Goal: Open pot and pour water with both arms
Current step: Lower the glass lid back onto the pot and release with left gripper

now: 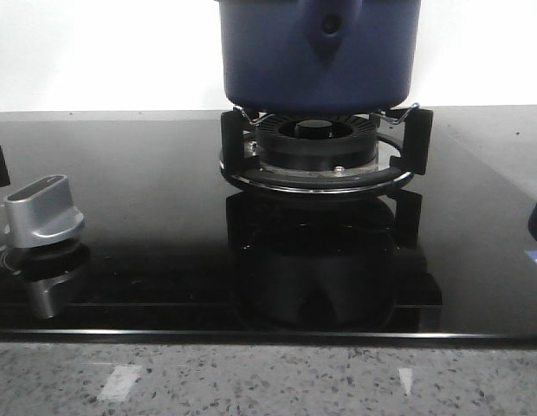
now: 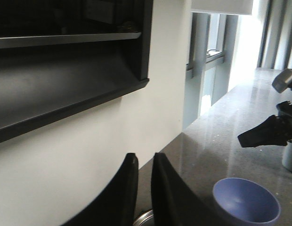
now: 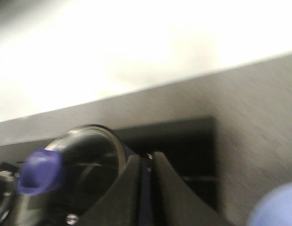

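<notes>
The dark-blue pot [image 1: 320,52] stands upright over the black burner ring [image 1: 316,147]; its top is cut off by the frame. In the right wrist view its glass lid [image 3: 89,165] with a blue knob [image 3: 40,172] shows, blurred. My right gripper [image 3: 146,160] is in the air, clear of the pot and its handle [image 3: 146,188]. My left gripper [image 2: 145,157] is held high, facing the white wall. Its fingers stand a narrow gap apart with nothing between the tips. A silver rim [image 2: 145,217] shows below them. Neither gripper shows in the front view.
A silver knob [image 1: 43,208] sits on the black glass hob [image 1: 147,217] at the left. A blue bowl [image 2: 246,200] stands on the grey counter [image 2: 231,117], also blurred in the right wrist view [image 3: 278,207]. The right arm [image 2: 268,133] shows beyond it. A dark hood [image 2: 66,70] hangs above.
</notes>
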Controlling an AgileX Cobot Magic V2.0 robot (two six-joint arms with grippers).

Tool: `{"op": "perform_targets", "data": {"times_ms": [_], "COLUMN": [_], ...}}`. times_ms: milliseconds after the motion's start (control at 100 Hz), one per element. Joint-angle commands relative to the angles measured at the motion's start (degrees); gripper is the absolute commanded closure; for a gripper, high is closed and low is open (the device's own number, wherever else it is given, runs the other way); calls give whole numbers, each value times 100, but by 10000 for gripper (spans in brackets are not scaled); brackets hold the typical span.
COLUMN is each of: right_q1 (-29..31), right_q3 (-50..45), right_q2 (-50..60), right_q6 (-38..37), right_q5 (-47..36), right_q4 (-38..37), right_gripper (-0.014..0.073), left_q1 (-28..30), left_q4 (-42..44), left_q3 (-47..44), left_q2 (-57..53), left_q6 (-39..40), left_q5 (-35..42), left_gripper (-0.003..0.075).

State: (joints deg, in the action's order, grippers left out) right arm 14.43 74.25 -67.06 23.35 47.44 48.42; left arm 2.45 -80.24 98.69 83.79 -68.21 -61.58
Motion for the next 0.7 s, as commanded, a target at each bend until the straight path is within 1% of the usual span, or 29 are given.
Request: {"op": "perform_targets", "data": {"times_ms": [0, 80, 160, 230, 300, 350, 420, 430, 450, 500, 570, 690], "right_q1": [-329, -715, -1156, -1485, -1778, -1929, -2036, -2036, -2036, -2036, -2036, -2036], "right_q3": [88, -63, -380, -749, -1190, -1529, -2034, -2085, -2237, -2598, -3116, -3949], "right_q2": [161, 249, 441, 704, 1065, 1346, 1740, 1820, 1951, 2241, 2699, 3597], "right_q6": [720, 1201, 1757, 2286, 2935, 3198, 3310, 3304, 3304, 3304, 3304, 3304], "right_q5": [-606, -1006, -1631, -2189, -2713, -3062, -3445, -3475, -3540, -3644, -3668, -3644], "right_q4": [747, 882, 924, 924, 924, 924, 924, 924, 924, 912, 912, 912], "right_gripper": [648, 648, 648, 648, 648, 648, 648, 648, 648, 648, 648, 648], "left_q1": [290, 466, 490, 490, 433, 376, 231, 194, 133, -31, -261, -561], "left_q4": [-58, 212, 435, 507, 507, 507, 507, 507, 521, 521, 521, 432], "left_q3": [133, -58, -483, -1047, -1735, -2353, -3175, -3175, -3517, -4118, -4953, -6203], "left_q2": [-438, -744, -1231, -1742, -2321, -2735, -3274, -3329, -3489, -3827, -4285, -5087], "left_q6": [386, 444, 418, 258, -189, -383, -572, -570, -602, -674, -684, -808], "left_q5": [291, 764, 1489, 2179, 2883, 3414, 4084, 4148, 4387, 4674, 4847, 4882], "left_gripper": [741, 741, 741, 741, 741, 741, 741, 741, 741, 741, 741, 741]}}
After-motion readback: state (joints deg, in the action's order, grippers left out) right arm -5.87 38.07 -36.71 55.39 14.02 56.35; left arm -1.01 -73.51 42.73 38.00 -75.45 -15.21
